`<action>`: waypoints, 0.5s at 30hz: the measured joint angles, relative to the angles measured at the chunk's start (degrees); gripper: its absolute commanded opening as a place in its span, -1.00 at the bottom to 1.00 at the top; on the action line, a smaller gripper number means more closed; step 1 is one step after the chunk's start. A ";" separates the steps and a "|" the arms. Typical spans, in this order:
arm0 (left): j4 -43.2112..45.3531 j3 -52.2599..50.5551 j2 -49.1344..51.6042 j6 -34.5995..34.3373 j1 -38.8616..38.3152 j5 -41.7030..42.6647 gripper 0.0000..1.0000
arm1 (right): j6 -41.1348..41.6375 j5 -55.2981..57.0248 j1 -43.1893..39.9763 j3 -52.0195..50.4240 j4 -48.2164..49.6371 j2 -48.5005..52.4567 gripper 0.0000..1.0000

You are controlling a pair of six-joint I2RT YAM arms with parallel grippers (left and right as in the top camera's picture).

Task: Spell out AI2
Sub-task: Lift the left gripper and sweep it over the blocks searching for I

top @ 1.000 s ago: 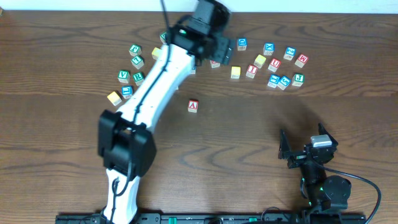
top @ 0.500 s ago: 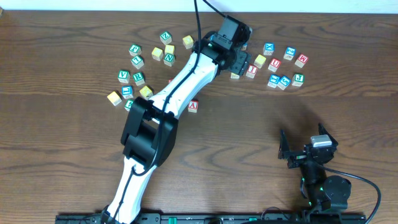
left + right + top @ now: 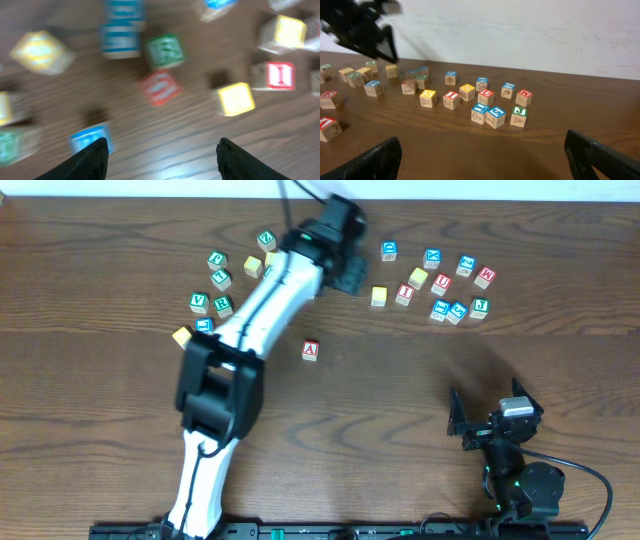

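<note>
The red letter A block [image 3: 310, 350] sits alone on the wood table, in front of the scattered blocks. The red letter I block [image 3: 404, 294] lies in the right cluster; it also shows in the left wrist view [image 3: 279, 75] and the right wrist view [image 3: 452, 99]. I cannot read a 2 on any block. My left gripper [image 3: 346, 268] hovers open and empty over the back-middle blocks; in its blurred view [image 3: 162, 162] a red block [image 3: 160, 86] and a yellow block [image 3: 235, 98] lie ahead. My right gripper [image 3: 487, 422] rests open and empty at the front right [image 3: 482, 157].
Several lettered blocks lie along the back: a left cluster around a green block [image 3: 222, 278] and a right cluster around a blue block [image 3: 432, 257]. My left arm [image 3: 250, 330] stretches diagonally over the left-middle of the table [image 3: 400, 400].
My left gripper swung right over the blocks near the I block, then back left to the back-middle blocks. The right arm and the blocks have not moved.
</note>
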 measured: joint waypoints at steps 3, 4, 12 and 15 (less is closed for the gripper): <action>-2.21 0.00 -2.40 -0.87 1.99 -0.37 0.31 | 0.00 0.00 0.00 0.00 0.00 0.00 0.99; -2.99 0.00 -3.21 -1.25 2.12 -0.55 0.29 | 0.00 0.00 0.00 0.00 0.00 0.00 0.99; -4.20 0.02 -4.22 -1.68 -0.20 -0.52 0.29 | 0.00 0.00 0.00 0.00 0.00 0.00 0.99; -4.20 0.02 -4.22 -1.68 -0.33 -0.52 0.27 | 0.00 -0.02 0.00 0.00 0.00 0.00 0.99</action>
